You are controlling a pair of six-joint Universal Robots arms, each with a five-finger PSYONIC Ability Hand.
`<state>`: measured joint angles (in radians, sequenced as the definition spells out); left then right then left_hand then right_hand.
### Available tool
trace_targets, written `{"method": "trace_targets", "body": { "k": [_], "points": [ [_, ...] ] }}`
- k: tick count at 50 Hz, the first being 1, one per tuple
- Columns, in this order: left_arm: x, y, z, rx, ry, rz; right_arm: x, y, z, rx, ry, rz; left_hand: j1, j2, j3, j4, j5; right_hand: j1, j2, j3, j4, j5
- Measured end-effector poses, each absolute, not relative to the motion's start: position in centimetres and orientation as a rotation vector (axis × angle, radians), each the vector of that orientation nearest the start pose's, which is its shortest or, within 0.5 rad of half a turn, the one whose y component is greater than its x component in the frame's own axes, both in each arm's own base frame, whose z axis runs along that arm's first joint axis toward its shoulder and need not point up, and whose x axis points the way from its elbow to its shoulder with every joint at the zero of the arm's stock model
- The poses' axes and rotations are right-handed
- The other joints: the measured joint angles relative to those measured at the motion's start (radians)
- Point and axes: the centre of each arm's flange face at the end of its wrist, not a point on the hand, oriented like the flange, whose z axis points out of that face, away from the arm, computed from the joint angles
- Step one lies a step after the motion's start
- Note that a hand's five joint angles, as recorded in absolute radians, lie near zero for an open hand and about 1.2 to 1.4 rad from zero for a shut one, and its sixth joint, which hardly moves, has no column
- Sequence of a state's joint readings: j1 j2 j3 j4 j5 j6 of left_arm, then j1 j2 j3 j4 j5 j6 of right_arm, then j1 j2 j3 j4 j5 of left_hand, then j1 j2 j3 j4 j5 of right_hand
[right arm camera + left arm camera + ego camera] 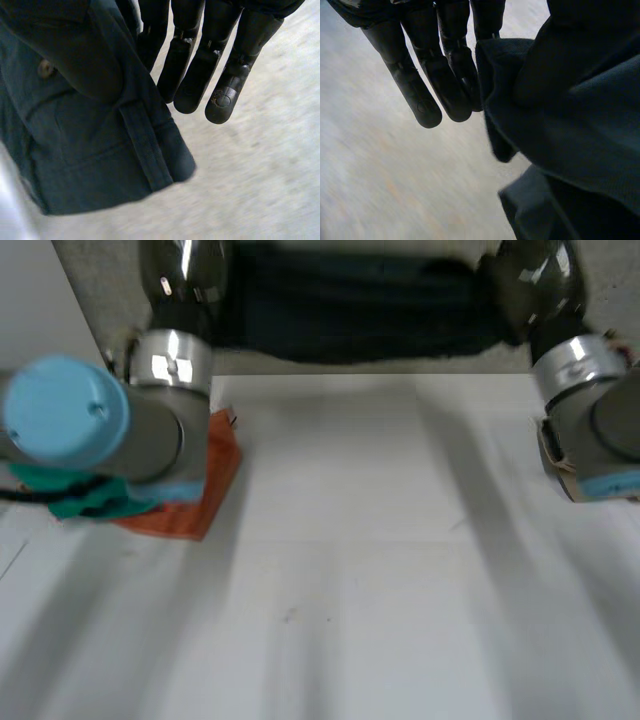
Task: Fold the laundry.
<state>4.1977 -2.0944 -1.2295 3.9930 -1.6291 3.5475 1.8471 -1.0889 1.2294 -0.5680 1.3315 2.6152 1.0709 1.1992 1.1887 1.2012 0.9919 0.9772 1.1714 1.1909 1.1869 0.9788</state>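
I see the garment (pixel 350 315), a dark blue-green cloth, stretched as a wide band between my 2 hands, past the far edge of the counter (pixel 380 540) and lifted off it. In the left wrist view the left hand (pixel 427 85) has its fingers straight and close together. A corner of the garment lies against the innermost finger, and a dark rounded shape that I read as the thumb presses the cloth there, so this hand holds the garment in a pinch at its left end. The rest of the cloth hangs in folds beside the palm. In the right wrist view the right hand (pixel 200 75) also has straight fingers. Its thumb (pixel 85 60) lies on top of the cloth and clamps it against them, so this hand holds the right end. Near that thumb I see a small button (pixel 45 68) and a stitched band that runs down to the lower corner of the cloth. On the counter, under the left arm (pixel 100 420), there is an orange cloth (pixel 200 495) with something green (pixel 85 495) just beside it. The right arm (pixel 590 420) is over the opposite side of the counter.
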Motion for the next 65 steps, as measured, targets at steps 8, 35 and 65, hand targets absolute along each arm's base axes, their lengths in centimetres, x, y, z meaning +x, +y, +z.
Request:
{"method": "trace_targets", "body": {
  "k": [8, 35, 65],
  "points": [
    [-32.9, -31.6, 19.2, 0.854, 1.797, -2.505, 28.5, -36.3, 20.2, -1.142, 1.784, -2.323, 0.000, 0.000, 0.000, 0.000, 0.010, 0.008, 0.000, 0.000, 0.000, 0.002],
    [-26.6, -19.4, 16.6, 1.174, 2.340, -1.793, 23.0, -23.4, 18.7, -1.557, 2.402, -1.344, 0.000, 0.000, 0.000, 0.000, 0.015, 0.015, 0.015, 0.000, 0.000, 0.002],
    [-25.7, -14.1, 20.1, 1.315, 2.408, -1.673, 20.2, -19.5, 19.7, -1.609, 2.364, -1.272, -0.564, -0.686, -0.672, -0.692, -0.657, -0.352, -0.432, -0.485, -0.482, -0.441]
  ]
}}
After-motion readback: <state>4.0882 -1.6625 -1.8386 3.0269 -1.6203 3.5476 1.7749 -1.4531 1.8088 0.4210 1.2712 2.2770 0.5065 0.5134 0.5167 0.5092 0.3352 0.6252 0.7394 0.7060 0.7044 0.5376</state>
